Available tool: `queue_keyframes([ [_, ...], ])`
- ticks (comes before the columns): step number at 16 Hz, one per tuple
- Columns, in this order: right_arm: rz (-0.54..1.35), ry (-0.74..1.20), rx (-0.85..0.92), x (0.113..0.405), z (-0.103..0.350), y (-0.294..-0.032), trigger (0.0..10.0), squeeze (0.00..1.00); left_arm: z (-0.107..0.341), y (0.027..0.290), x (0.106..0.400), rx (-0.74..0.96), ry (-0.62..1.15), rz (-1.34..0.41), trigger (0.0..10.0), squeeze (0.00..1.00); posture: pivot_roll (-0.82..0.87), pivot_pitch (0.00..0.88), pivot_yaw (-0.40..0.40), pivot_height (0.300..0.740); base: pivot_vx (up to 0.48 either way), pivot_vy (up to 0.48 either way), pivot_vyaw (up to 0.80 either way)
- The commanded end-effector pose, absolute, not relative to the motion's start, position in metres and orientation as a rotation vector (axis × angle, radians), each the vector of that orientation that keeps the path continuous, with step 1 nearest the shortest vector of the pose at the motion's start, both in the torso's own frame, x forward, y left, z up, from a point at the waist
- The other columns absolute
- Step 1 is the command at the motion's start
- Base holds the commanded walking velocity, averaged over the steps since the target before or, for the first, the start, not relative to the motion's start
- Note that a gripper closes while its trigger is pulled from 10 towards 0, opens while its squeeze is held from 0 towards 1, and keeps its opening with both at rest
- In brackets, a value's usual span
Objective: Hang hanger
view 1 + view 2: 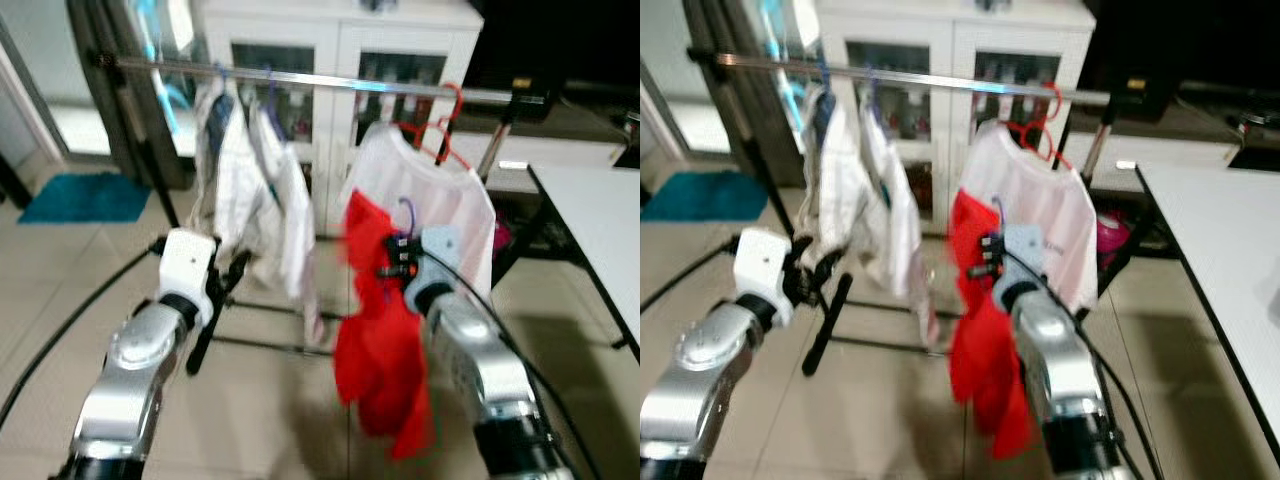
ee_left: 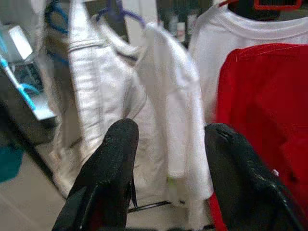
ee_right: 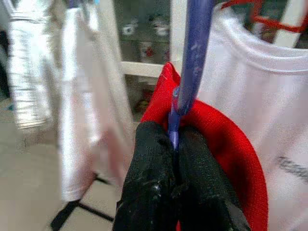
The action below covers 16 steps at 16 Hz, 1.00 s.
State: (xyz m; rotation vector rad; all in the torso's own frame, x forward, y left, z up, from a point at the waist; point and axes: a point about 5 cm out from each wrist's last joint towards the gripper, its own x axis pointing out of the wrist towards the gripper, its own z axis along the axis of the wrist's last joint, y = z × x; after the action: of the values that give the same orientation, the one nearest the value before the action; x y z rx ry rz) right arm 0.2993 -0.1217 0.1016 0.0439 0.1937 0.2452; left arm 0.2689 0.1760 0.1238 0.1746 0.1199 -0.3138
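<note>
Two black fingers of your right gripper [image 3: 175, 159] are pressed together on the purple hanger [image 3: 190, 62], which carries a red garment [image 1: 385, 350] hanging below the gripper. Beyond it you see the rail [image 1: 300, 78] with white clothes [image 1: 255, 200]. Your left gripper [image 2: 168, 178] stands apart, holding nothing, before those clothes.
</note>
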Motion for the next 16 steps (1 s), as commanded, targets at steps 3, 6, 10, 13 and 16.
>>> queue_keyframes([
  [3, 0.213, 0.153, 0.033, 0.3029, 0.109, -0.1307, 10.0, 0.0, 0.1238, 0.1674, 0.2684, 0.174, 0.115, -0.34, 10.0, 0.0, 0.04, 0.0, -0.023, 0.74, 0.337, 0.0, 0.0],
  [6, 0.225, 0.143, 0.013, 0.3038, 0.1108, -0.1278, 10.0, 0.0, 0.1243, 0.1676, 0.2684, 0.174, 0.112, -0.339, 10.0, 0.0, 0.04, 0.0, -0.025, 0.74, 0.34, 0.0, 0.0],
  [10, 0.225, 0.14, 0.001, 0.3055, 0.1117, -0.1285, 10.0, 0.0, 0.1242, 0.1667, 0.2687, 0.174, 0.11, -0.339, 10.0, 0.0, 0.04, 0.0, -0.029, 0.74, 0.337, 0.0, 0.4],
  [13, 0.207, 0.133, 0.01, 0.307, 0.113, -0.1296, 10.0, 0.0, 0.1243, 0.1667, 0.269, 0.176, 0.109, -0.34, 10.0, 0.0, 0.04, 0.0, -0.03, 0.74, 0.339, 0.0, 0.17],
  [16, 0.205, 0.13, 0.011, 0.308, 0.1137, -0.1303, 10.0, 0.0, 0.1245, 0.1657, 0.2694, 0.183, 0.107, -0.345, 10.0, 0.0, 0.04, 0.0, -0.032, 0.74, 0.339, 0.0, 0.0],
])
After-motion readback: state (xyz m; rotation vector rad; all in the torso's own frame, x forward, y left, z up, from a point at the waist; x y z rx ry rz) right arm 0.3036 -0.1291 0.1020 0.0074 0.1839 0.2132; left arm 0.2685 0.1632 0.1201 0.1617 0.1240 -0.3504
